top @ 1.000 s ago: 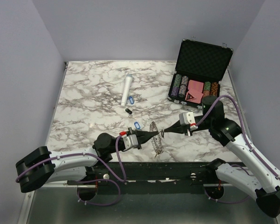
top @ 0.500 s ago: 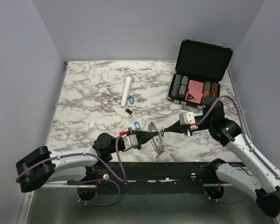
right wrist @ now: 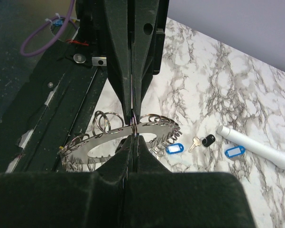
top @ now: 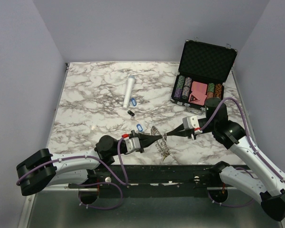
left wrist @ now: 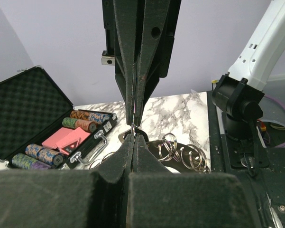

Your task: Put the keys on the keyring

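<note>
both grippers are pinched fully shut, tip to tip. the left gripper (top: 159,138) and right gripper (top: 170,134) each seem to nip the keyring (right wrist: 154,126) by one of its small split rings, holding it between their tips. the keys (right wrist: 174,148) lie unthreaded on the table (right wrist: 213,95), the nearest just beside the left gripper. next, one gripper probably has to let go and fetch a key.

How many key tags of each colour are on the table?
Blue tags: 2
Black tags: 1
Total: 3
</note>
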`<action>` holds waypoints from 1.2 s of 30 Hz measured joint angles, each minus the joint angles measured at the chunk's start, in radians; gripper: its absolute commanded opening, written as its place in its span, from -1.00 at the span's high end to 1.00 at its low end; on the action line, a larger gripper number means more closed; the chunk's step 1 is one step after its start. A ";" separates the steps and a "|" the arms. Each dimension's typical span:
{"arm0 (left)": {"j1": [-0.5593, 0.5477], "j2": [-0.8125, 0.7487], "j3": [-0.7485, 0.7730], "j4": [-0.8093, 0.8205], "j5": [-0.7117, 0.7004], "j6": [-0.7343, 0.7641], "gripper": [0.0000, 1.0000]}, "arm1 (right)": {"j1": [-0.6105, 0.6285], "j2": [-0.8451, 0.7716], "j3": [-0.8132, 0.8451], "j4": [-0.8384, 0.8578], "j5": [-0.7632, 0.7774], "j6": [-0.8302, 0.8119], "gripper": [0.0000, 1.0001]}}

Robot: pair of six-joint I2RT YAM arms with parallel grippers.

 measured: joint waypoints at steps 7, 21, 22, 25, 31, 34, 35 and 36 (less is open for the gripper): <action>0.005 -0.013 0.000 -0.019 0.009 -0.001 1.00 | 0.003 0.000 0.000 -0.023 -0.018 -0.019 1.00; 0.005 -0.050 0.000 -0.065 0.023 -0.011 1.00 | 0.005 0.000 0.000 -0.039 -0.043 -0.026 1.00; 0.005 -0.050 0.000 -0.065 0.024 -0.011 1.00 | 0.005 0.000 0.000 -0.041 -0.044 -0.026 1.00; 0.005 -0.050 0.000 -0.065 0.027 -0.014 1.00 | 0.005 0.000 0.000 -0.051 -0.048 -0.033 1.00; 0.006 -0.051 -0.001 -0.065 0.048 -0.019 1.00 | 0.005 0.000 0.000 -0.069 -0.062 -0.043 1.00; 0.008 -0.058 -0.005 -0.065 0.068 -0.019 1.00 | 0.005 0.000 0.000 -0.082 -0.070 -0.050 0.99; 0.010 -0.060 -0.007 -0.065 0.073 -0.019 1.00 | 0.005 0.000 0.000 -0.087 -0.072 -0.052 1.00; 0.012 -0.063 -0.008 -0.065 0.075 -0.019 1.00 | 0.006 0.000 0.000 -0.091 -0.074 -0.053 1.00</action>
